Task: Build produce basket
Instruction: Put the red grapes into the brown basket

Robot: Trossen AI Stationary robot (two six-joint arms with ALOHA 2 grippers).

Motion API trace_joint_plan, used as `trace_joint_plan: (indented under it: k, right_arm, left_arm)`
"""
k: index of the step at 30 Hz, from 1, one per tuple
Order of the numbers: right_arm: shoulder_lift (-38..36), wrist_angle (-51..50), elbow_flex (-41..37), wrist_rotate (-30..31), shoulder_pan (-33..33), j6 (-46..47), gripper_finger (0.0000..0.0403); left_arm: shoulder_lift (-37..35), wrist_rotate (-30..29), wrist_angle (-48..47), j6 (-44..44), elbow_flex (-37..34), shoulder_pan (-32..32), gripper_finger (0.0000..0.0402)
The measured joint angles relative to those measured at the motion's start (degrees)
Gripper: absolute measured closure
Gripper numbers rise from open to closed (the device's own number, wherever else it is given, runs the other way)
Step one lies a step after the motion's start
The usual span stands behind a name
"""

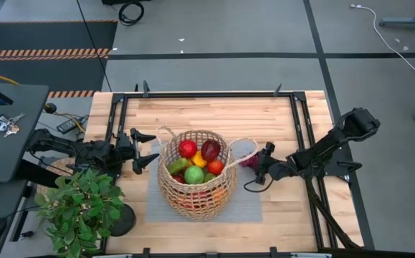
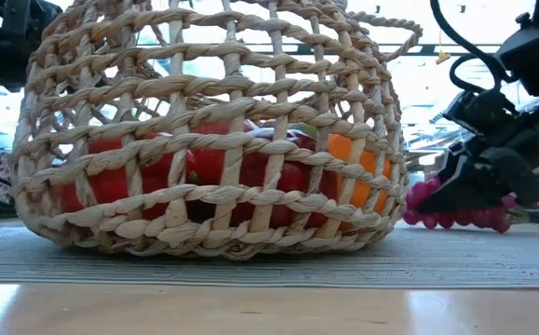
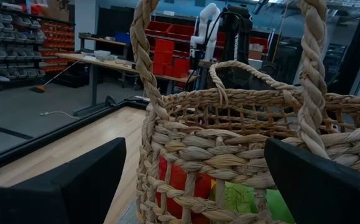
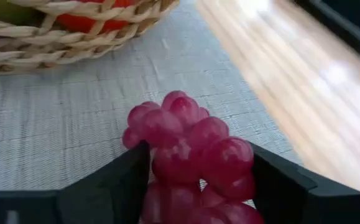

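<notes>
**Right gripper clamps the grape bunch beside a filled basket**

From overhead, the wicker basket (image 1: 196, 174) sits on a grey mat (image 1: 250, 208) in the middle of the wooden table (image 1: 214, 111), holding a red apple (image 1: 187, 148), a dark red fruit (image 1: 210, 150), a yellow pepper (image 1: 199, 159), a green apple (image 1: 194, 174) and an orange fruit (image 1: 215, 167). The left gripper (image 1: 148, 150) hangs just beside the basket's left wall, fingers spread and holding nothing. The right gripper (image 1: 259, 168) is low at the basket's right side, where only a small patch of the pink-purple grapes (image 1: 249, 162) shows next to it.

The table-level view adds what the overhead one hides: the grapes (image 2: 455, 207) rest on the mat, apart from the basket (image 2: 213, 130), with the right gripper (image 2: 478, 181) down over them. Red and orange produce shows through the weave.

The right wrist view settles the grip: the two dark fingers (image 4: 120, 180) press against either side of the grape bunch (image 4: 192, 155), with the basket's edge (image 4: 74, 37) near by on the mat.

The left wrist view shows its wide-apart fingers (image 3: 74, 180) framing the basket's wall and a loop handle (image 3: 145, 62), red and green produce behind the weave. A potted plant (image 1: 82, 204) stands at the table's near left corner.
</notes>
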Motion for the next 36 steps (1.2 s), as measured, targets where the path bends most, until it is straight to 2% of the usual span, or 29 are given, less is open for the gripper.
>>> trace_joint_plan:
  k: [7, 13, 16, 19, 23, 27, 33, 36]
  right_arm:
    - [-1.37, 1.01, -0.04, 5.78, -0.99, -3.95, 0.0192]
    - [-4.56, 1.97, -0.04, 7.53, -1.43, -4.19, 0.0199]
    - [-7.24, 2.14, -0.04, 11.95, -1.43, -4.71, 0.0200]
    - [-10.46, 2.53, 0.25, 19.46, -1.50, -7.95, 0.0200]
    - [-14.98, 2.71, 3.74, 31.12, -2.06, -19.34, 0.0200]
    - [-19.12, 3.33, 9.85, 38.88, -2.47, -34.95, 0.0200]
    - [-23.43, 3.56, 18.86, 42.85, -3.42, -55.16, 0.0200]
    - [-24.86, 3.60, 23.10, 42.96, -3.64, -61.20, 0.0200]
  left_arm:
    - [0.00, 0.00, 0.01, -0.01, 0.00, 0.00, 0.0012]
    - [0.02, 0.00, 0.01, -0.01, -0.01, -0.01, 0.0012]
    - [0.00, 0.00, 0.01, -0.01, -0.01, 0.00, 0.0012]
    - [0.00, 0.00, 0.01, -0.01, 0.01, -0.02, 0.0012]
    - [0.00, 0.00, 0.01, -0.01, 0.00, -0.01, 0.0012]
    - [0.00, 0.00, 0.01, -0.01, 0.00, -0.02, 0.0012]
    - [0.00, 0.00, 0.01, 0.00, 0.00, -0.01, 0.0012]
    - [0.02, 0.00, 0.01, -0.01, -0.01, -0.02, 0.0012]
